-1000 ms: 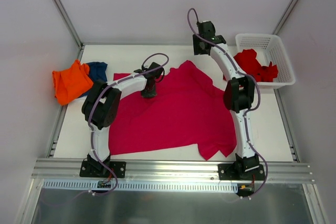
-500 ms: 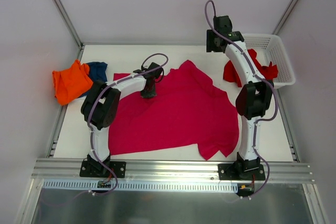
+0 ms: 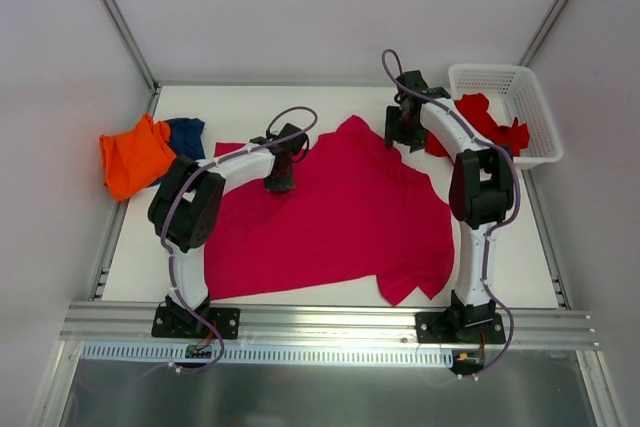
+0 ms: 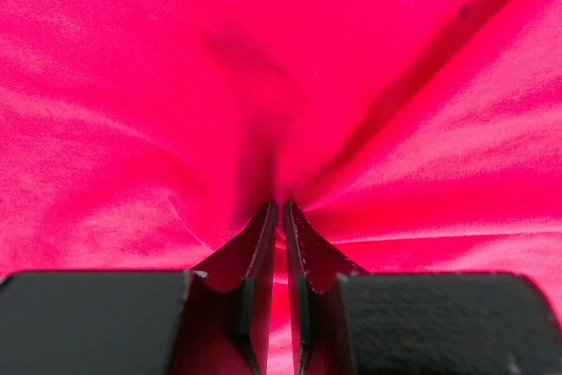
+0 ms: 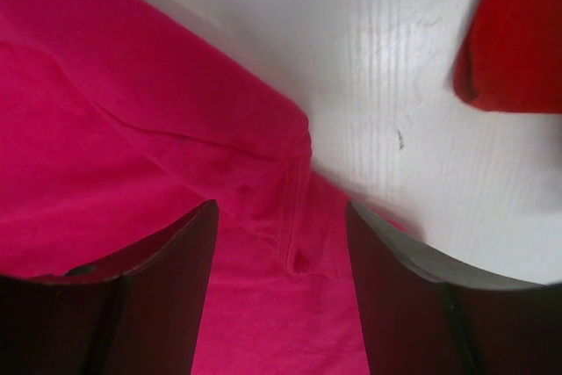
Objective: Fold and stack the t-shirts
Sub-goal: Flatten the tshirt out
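Note:
A magenta-pink t-shirt (image 3: 340, 212) lies spread over the middle of the table. My left gripper (image 3: 279, 184) presses down near its upper left part, shut on a pinch of the pink cloth (image 4: 281, 204). My right gripper (image 3: 398, 137) hangs open over the shirt's far right edge, with a folded hem (image 5: 294, 191) lying between its fingers (image 5: 176, 252). A red t-shirt (image 3: 490, 127) spills out of the white basket. An orange t-shirt (image 3: 135, 155) and a navy blue one (image 3: 187, 133) lie bunched at the far left.
The white mesh basket (image 3: 520, 87) stands at the far right corner. Bare white table (image 5: 386, 59) shows just beyond the pink shirt's edge. Grey walls and a metal frame enclose the table on three sides.
My right arm swung out toward the basket, then came back left and down over the pink shirt's far right edge. My left gripper stayed put on the cloth.

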Controlling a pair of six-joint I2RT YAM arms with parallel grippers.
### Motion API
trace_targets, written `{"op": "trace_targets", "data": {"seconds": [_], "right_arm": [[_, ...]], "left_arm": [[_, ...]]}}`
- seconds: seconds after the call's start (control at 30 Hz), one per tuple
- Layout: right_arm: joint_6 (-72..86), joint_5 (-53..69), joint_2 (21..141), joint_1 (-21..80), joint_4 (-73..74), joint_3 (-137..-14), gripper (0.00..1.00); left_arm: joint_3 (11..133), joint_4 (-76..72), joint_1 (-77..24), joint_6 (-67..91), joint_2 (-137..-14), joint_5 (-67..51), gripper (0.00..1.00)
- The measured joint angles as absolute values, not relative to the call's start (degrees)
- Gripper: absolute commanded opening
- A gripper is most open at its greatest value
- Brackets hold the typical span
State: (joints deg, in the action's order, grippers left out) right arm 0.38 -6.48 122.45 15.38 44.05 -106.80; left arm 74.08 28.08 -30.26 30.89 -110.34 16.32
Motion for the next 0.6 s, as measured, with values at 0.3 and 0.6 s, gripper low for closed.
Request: {"op": "trace_targets", "data": {"seconds": [0.3, 0.6], "right_arm": [[3.5, -2.2, 124.0, 14.5, 43.3, -105.4, 0.55], [5.0, 0.8, 129.4, 13.5, 43.1, -105.9, 0.43]], "left_arm": [[72.6, 28.1, -30.3, 30.9, -109.2, 15.4, 0.08], [72.4, 28.1, -30.3, 30.9, -108.9, 15.2, 0.08]]}}
